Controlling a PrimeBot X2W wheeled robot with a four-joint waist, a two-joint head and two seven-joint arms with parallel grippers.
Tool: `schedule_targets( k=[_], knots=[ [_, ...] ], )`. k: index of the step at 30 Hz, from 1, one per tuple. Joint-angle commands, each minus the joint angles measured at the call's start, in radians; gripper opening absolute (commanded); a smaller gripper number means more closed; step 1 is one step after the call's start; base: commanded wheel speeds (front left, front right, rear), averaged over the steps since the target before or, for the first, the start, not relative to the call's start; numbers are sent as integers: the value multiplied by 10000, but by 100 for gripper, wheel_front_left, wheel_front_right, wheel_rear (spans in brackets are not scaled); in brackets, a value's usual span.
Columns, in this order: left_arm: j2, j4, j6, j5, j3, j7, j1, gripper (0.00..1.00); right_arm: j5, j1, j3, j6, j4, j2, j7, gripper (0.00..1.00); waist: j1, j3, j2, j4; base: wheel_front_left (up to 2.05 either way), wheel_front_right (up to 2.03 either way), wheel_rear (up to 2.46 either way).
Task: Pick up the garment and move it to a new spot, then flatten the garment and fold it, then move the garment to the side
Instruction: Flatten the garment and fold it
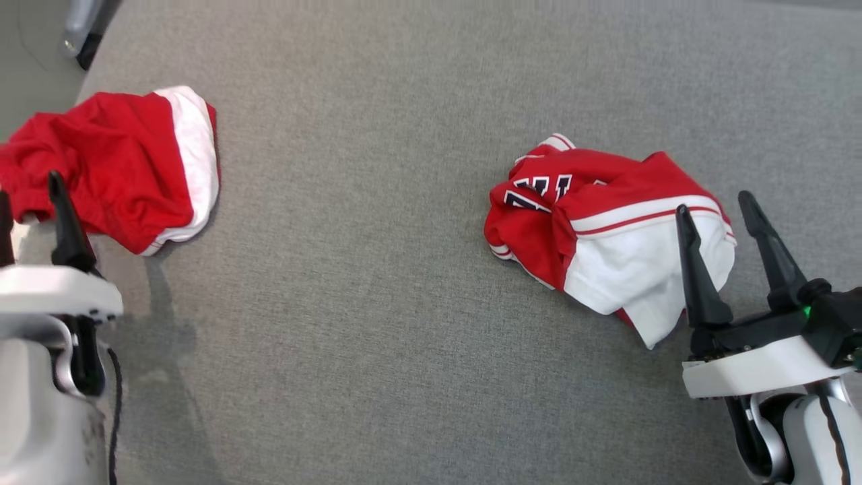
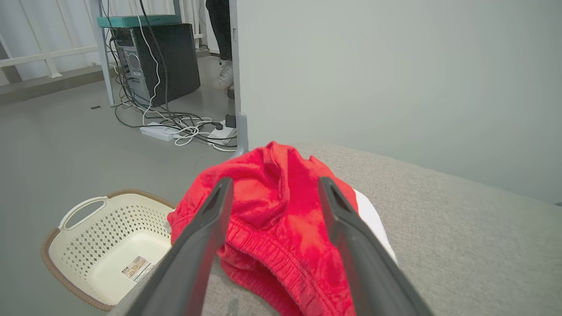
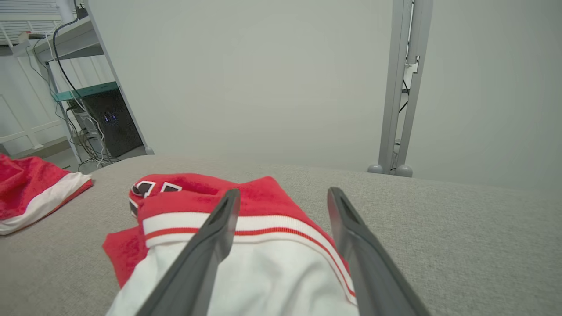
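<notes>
Grey fabric worktop [image 1: 377,303] is carrying two crumpled garments, well apart. Cream perforated basket [image 2: 101,232] is sitting on the floor below the worktop's left edge, near the shorts. Red and white jersey [image 1: 606,222] is lying bunched toward the right edge, white part nearest the robot, dark lettering showing on the red part. Red shorts [image 1: 121,175] with a white band are lying bunched on the left side, partly overhanging the left edge. Right gripper [image 1: 714,202] is hovering over the jersey's white part, fingers spread wide, gripping nothing. Left gripper [image 2: 275,182] is hanging just over the near side of the shorts, fingers apart either side of the red cloth, released, nothing clamped; cannot tell if the tips are touching the fabric. Off the worktop, a black computer tower [image 2: 162,61] is standing on the floor with cables [image 2: 184,131] trailing in front, and a person's shoe [image 2: 224,74] is showing beside it.
</notes>
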Motion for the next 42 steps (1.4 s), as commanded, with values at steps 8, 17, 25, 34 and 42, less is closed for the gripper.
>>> schedule_targets(
  k=[8, 17, 25, 34, 42],
  knots=[
    [-978, -2753, 51, 1315, -224, -35, 2570, 100, 170, 510, -37, 2, 661, 204, -404, 100, 0, -1454, 0, -175, 0, 0, 0],
    [-1551, -4615, 178, 1840, -1562, 17, 4628, 100, 142, 1019, -118, 2, 1245, 456, -616, 100, 0, -2396, 0, -811, 0, 0, 0],
    [-1555, -5447, 330, 1987, -2332, 594, 5420, 100, -28, 1377, -213, 2, 1657, 561, -705, 100, 0, -3016, 0, -1714, 0, 0, 0],
    [-1401, -5556, 251, 2117, -2636, 981, 5970, 100, 0, 1842, -250, 2, 1916, 612, -682, 100, 0, -3733, 0, -2353, 0, 0, 0],
    [-1361, -5719, 281, 2032, -2770, 1133, 6350, 100, 67, 2176, -230, 2, 1957, 671, -620, 100, 0, -4015, 0, -2720, 0, 0, 0]
  ],
)
